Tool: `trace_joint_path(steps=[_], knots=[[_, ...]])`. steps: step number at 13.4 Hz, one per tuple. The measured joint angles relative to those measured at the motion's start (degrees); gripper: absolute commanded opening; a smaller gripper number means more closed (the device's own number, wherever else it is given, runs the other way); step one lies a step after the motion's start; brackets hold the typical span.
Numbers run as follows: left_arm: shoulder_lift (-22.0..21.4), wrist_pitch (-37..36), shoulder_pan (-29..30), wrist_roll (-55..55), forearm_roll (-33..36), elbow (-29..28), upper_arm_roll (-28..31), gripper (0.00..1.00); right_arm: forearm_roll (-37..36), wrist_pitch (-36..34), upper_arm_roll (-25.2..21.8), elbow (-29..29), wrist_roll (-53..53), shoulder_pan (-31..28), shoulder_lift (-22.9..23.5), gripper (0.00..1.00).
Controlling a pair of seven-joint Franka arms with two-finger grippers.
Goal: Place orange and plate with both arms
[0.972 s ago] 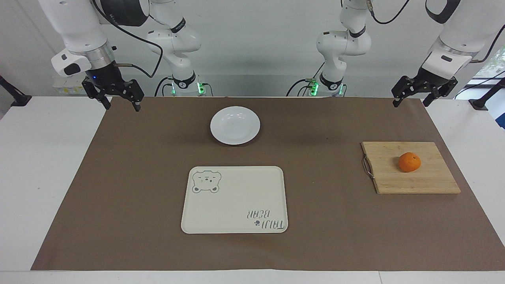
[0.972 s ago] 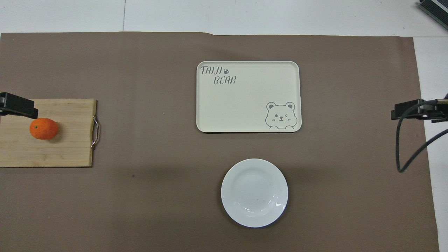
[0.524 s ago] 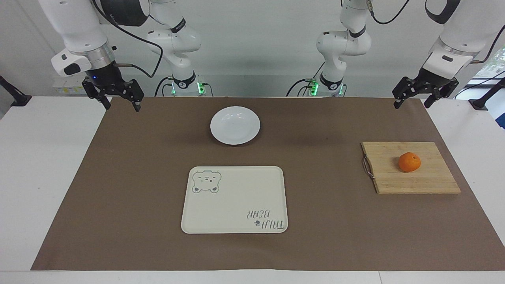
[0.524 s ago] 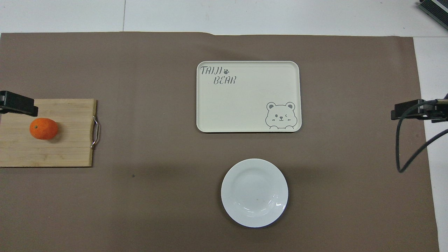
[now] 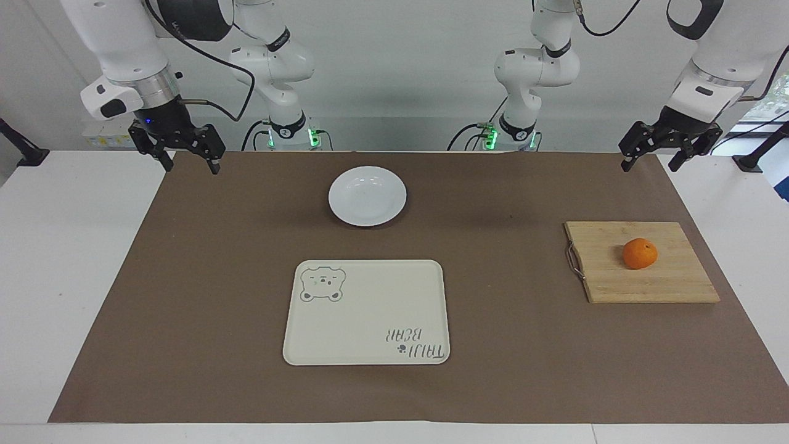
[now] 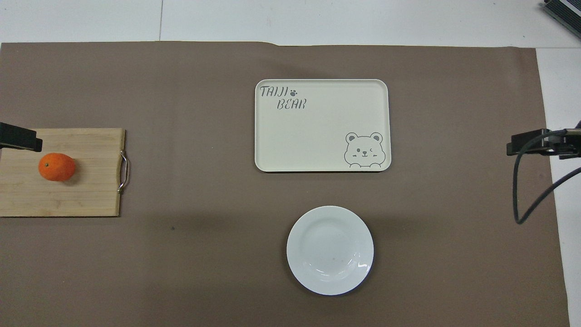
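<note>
The orange (image 5: 639, 253) lies on a wooden cutting board (image 5: 641, 287) toward the left arm's end of the table; it also shows in the overhead view (image 6: 56, 166). The white plate (image 5: 367, 195) sits empty on the brown mat, nearer to the robots than the bear tray, and shows in the overhead view too (image 6: 330, 250). My left gripper (image 5: 649, 165) is open and empty, raised over the mat's corner, apart from the orange. My right gripper (image 5: 190, 166) is open and empty, raised over the mat's corner at the right arm's end.
A cream rectangular tray printed with a bear (image 5: 370, 320) lies empty mid-table, farther from the robots than the plate. The cutting board has a metal handle (image 5: 574, 261) on its side toward the tray. A brown mat (image 5: 216, 277) covers most of the white table.
My left gripper has drifted slightly outward toward the table edge at the left arm's end. The right gripper, orange and plate have not moved.
</note>
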Motion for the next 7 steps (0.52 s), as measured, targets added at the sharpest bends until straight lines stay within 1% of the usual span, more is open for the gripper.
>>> trace_joint_path(steps=[3, 7], knots=[[0.01, 6.60, 2.78, 1.79, -0.01, -4.38, 0.08, 1.00, 0.00, 0.00, -0.04, 0.00, 0.00, -0.03, 0.00, 1.00], [0.04, 13.28, 6.47, 7.78, -0.02, -10.15, 0.15, 1.00, 0.00, 0.00, 0.02, 0.00, 0.00, 0.02, 0.00, 1.00]])
